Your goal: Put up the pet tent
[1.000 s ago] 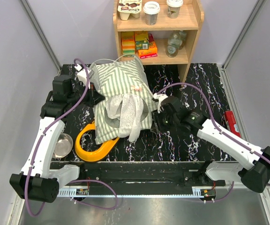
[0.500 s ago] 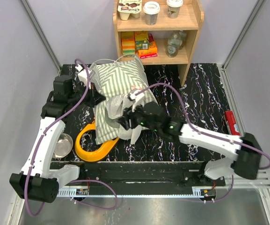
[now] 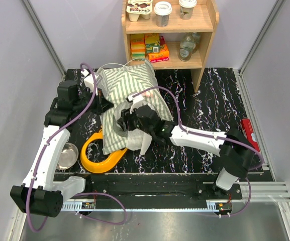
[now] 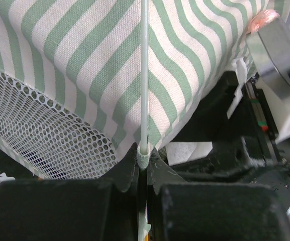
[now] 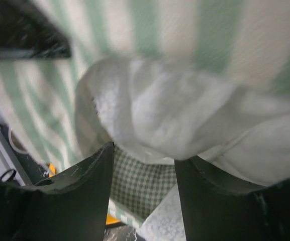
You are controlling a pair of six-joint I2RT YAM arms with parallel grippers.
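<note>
The pet tent (image 3: 127, 88) stood raised just behind the yellow bowl holder (image 3: 100, 166); the left tool (image 4: 143, 161) pinched its white pole (image 4: 143, 75) tight; the right tool (image 5: 143, 153) gaped beside bunched white cloth (image 5: 175, 110); next, I judged, it needed a firm pinch and lift.

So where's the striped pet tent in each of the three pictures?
Top external: pet tent standing left of centre on the table.
Left wrist: pet tent fills the upper frame, its white pole running down the middle.
Right wrist: pet tent across the top, blurred and close.
Shared landmark: the green-and-white stripes.
</note>
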